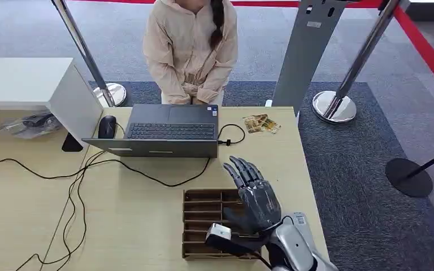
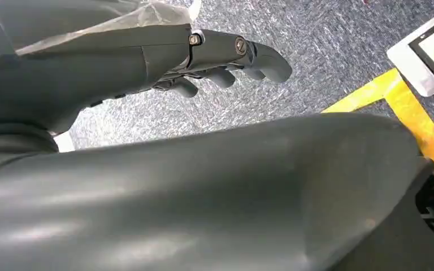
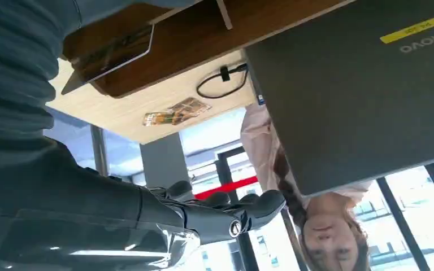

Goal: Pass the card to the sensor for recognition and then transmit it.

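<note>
My right hand (image 1: 255, 199) hovers over the far right part of a brown slotted tray (image 1: 203, 213), fingers stretched out and apart, holding nothing. In the right wrist view the same hand (image 3: 220, 212) is empty, and a dark glossy card (image 3: 113, 53) leans in a slot of the tray (image 3: 175, 39). Two printed cards (image 1: 263, 123) lie flat on the table's far right corner, also caught by the right wrist camera (image 3: 176, 112). My left hand (image 2: 226, 59) hangs over grey carpet, fingers loosely bent with nothing in them.
An open laptop (image 1: 169, 131) stands mid-table with a mouse (image 1: 107, 126) and black cables (image 1: 79, 186) to its left. A person (image 1: 191, 51) stands behind the table. A white box (image 1: 34, 87) sits far left. Barrier posts (image 1: 333, 104) and a grey stand (image 1: 305, 51) stand beyond.
</note>
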